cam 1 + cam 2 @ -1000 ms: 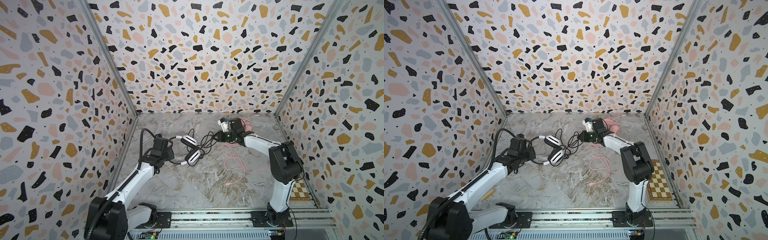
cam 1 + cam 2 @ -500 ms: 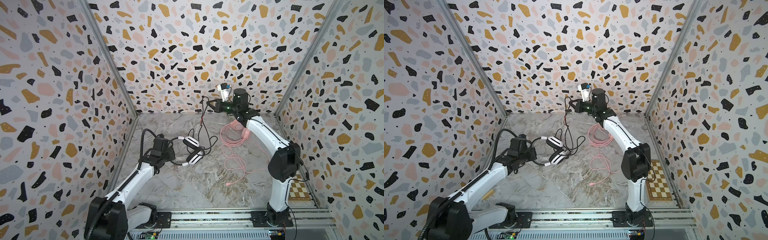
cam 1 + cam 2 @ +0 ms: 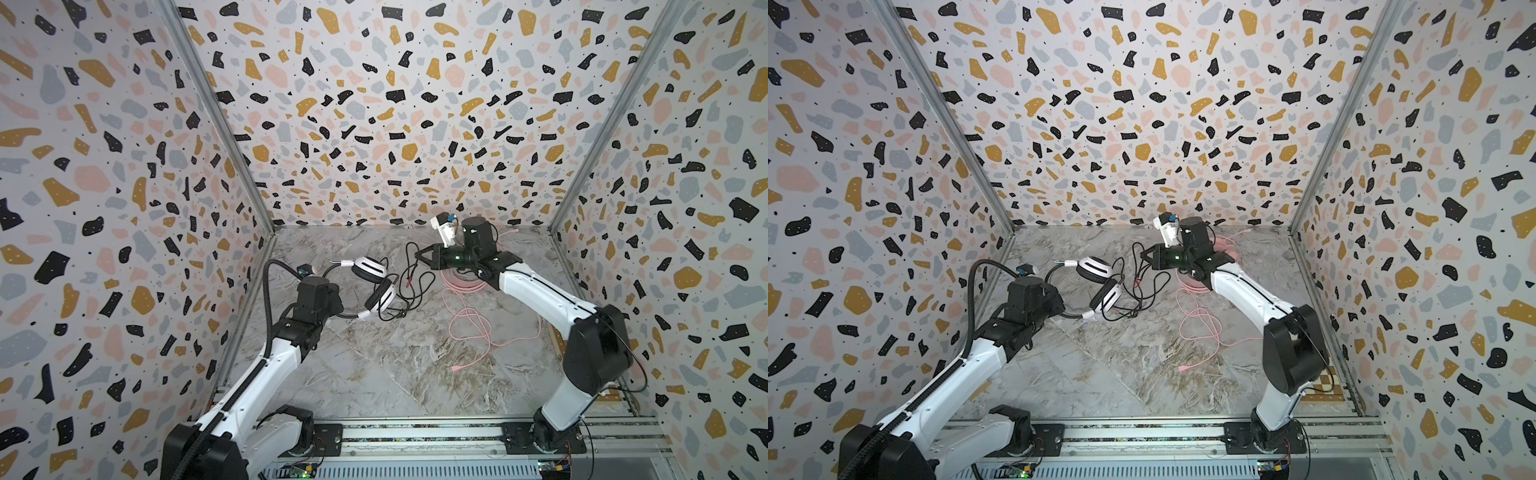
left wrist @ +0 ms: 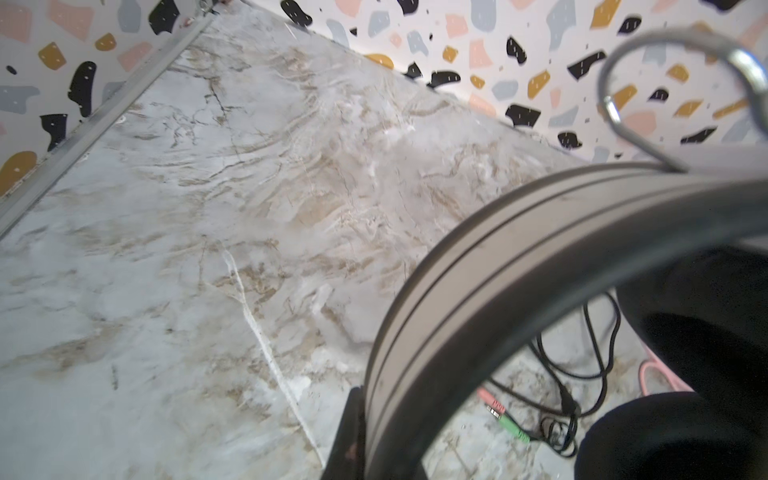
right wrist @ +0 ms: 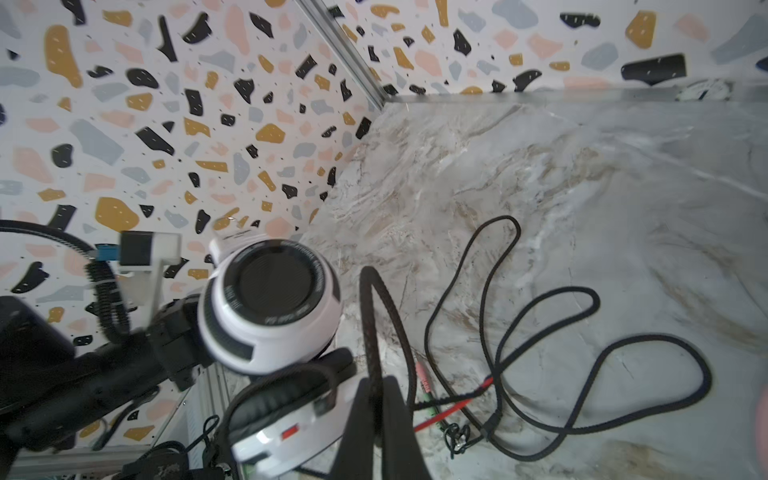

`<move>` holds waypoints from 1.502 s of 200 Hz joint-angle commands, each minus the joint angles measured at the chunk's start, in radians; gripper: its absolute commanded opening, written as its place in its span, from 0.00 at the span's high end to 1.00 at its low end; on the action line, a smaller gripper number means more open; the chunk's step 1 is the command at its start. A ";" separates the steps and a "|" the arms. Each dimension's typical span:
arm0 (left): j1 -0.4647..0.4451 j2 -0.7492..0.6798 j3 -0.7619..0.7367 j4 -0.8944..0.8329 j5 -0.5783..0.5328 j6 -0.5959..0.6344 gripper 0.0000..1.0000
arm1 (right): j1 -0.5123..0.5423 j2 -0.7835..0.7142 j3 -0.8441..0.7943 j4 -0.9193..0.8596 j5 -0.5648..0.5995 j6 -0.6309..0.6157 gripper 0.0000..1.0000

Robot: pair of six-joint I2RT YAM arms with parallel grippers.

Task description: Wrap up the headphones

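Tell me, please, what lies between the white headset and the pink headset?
Loose loops of black cable, in both top views; the right hand pinches one strand.

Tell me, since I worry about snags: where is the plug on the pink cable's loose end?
In both top views the plug lies on the table, right of centre, in front of the loops of the pink cable, clear of both arms.

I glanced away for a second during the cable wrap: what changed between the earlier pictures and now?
The right pincer, shut on the black cable, lifted it high, then came partway down again. The left pincer stayed clamped on its headband; the pink headset stayed put.
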 commanded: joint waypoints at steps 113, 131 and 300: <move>0.005 0.002 0.113 0.059 0.485 -0.080 1.00 | -0.102 -0.162 -0.163 0.188 0.038 0.027 1.00; 0.013 -0.006 0.076 0.087 0.560 -0.052 1.00 | -0.122 -0.161 -0.146 0.167 0.048 0.008 1.00; -0.045 0.126 0.121 -0.157 0.660 0.300 1.00 | -0.185 -0.062 0.040 0.136 -0.032 -0.038 1.00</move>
